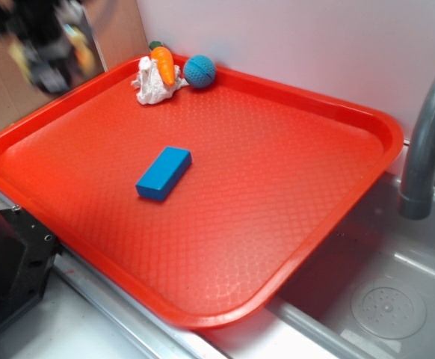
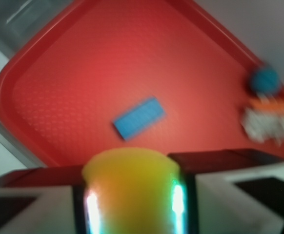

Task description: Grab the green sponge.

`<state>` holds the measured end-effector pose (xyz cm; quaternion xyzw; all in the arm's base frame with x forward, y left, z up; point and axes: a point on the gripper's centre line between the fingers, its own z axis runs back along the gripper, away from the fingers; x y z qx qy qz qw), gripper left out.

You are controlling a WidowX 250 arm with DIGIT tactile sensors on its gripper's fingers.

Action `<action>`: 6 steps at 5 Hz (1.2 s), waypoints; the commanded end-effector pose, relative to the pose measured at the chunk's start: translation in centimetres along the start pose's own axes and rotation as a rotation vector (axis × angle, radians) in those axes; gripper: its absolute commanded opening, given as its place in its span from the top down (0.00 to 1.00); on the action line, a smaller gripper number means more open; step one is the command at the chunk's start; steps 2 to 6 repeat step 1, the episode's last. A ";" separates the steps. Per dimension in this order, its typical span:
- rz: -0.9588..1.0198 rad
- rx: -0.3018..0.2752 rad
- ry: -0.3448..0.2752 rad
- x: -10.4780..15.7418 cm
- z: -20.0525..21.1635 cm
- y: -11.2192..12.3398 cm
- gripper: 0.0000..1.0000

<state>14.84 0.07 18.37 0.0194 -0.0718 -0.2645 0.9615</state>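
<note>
1. The tool is clamped on the green sponge, which in truth looks yellow; in the wrist view the foam bulges up between the two fingers, one pressed against each side.
2. From the exterior view the tool is only a dark blur above the far left corner of the tray, raised off it, and I cannot make out the sponge there.
3. The red tray has a textured floor and raised rim, and it rests partly over the edge of a grey sink.
4. A blue rectangular block lies flat near the tray's middle, well apart from everything else.
5. At the far edge a toy carrot rests on a crumpled white cloth, which could be paper; a blue ball sits just beside them.
6. A grey faucet arches over the sink on the right.
</note>
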 end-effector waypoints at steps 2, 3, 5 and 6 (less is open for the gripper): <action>0.468 0.076 0.050 -4.5 2.2 1.7 1.00; 0.468 0.076 0.050 -4.5 2.2 1.7 1.00; 0.468 0.076 0.050 -4.5 2.2 1.7 1.00; 0.468 0.076 0.050 -4.5 2.2 1.7 1.00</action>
